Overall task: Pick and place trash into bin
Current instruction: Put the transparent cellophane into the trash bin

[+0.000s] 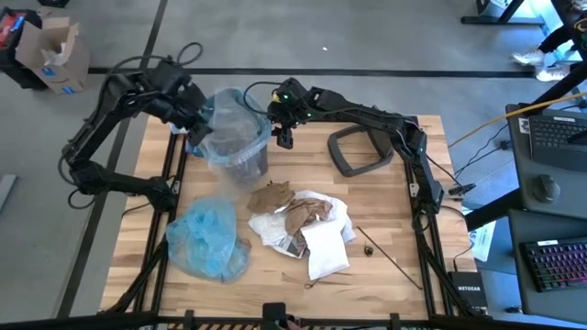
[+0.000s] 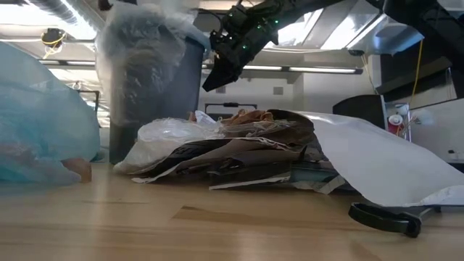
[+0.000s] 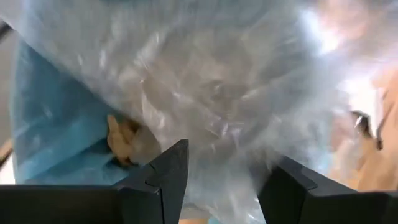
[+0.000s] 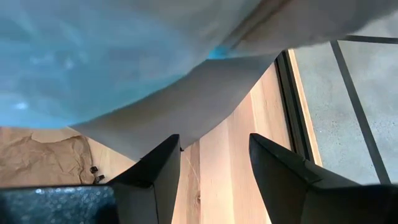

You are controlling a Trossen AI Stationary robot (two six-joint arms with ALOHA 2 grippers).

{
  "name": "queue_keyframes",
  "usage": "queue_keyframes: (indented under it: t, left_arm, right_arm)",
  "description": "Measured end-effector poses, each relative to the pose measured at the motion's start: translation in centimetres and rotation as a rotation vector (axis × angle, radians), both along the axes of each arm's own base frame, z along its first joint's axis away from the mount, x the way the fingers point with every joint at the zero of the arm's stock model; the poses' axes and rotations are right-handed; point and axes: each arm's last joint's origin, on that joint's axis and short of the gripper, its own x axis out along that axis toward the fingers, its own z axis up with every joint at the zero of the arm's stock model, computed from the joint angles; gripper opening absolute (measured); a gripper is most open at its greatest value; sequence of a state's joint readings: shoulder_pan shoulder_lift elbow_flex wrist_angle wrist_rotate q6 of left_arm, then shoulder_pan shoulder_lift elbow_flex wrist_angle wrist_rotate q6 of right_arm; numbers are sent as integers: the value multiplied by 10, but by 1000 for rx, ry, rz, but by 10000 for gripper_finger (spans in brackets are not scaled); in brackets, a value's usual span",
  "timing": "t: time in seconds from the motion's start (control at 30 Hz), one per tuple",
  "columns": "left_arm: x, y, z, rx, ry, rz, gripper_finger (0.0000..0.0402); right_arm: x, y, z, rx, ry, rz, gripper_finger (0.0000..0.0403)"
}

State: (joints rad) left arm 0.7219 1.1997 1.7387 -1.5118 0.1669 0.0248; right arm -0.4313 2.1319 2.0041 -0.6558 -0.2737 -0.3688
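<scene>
Trash (image 1: 298, 225) sits heaped in front of bin (image 1: 240, 147), w/ both my arms up at the rim. Right gripper (image 1: 282, 128) is nearer the heap; left gripper (image 1: 194, 124) opposite. Both part-open, holding nothing.

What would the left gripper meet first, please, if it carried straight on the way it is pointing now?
Most likely the clear plastic bag over the bin: it fills the view just beyond the left gripper, whose fingers stand apart. The exact gap is hard to judge.

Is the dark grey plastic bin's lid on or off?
Off. The grey lid lies flat on the table right of the upright bin, whose mouth shows only liner.
</scene>
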Motion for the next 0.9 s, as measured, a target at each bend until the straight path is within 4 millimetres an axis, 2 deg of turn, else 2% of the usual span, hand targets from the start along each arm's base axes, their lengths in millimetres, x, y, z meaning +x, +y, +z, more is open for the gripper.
queue_keyframes:
  t: [0.13, 0.3, 0.4, 0.53, 0.73, 0.8, 0.9]
  left_arm:
    - [-9, -7, 19, 81, -82, -9, 158]
    - [-9, -8, 36, 191, -217, -9, 158]
    - [0, -5, 37, 137, -320, -101, 158]
    - [21, 0, 19, -75, -361, -259, 158]
    - [55, 12, -23, -224, -225, -304, 158]
    - [59, 16, -33, -225, -164, -276, 158]
    - [61, 26, -42, -92, -12, -145, 158]
  right_arm:
    - [0, 0, 0, -3, 0, 2, 184]
    - [0, 0, 0, 1, -3, 8, 184]
    - [0, 0, 0, -1, -6, 9, 184]
    - [0, 0, 0, -2, -6, 10, 184]
    - [0, 0, 0, -1, -5, 10, 184]
    - [0, 0, 0, -1, -4, 9, 184]
    - [0, 0, 0, -1, -3, 9, 184]
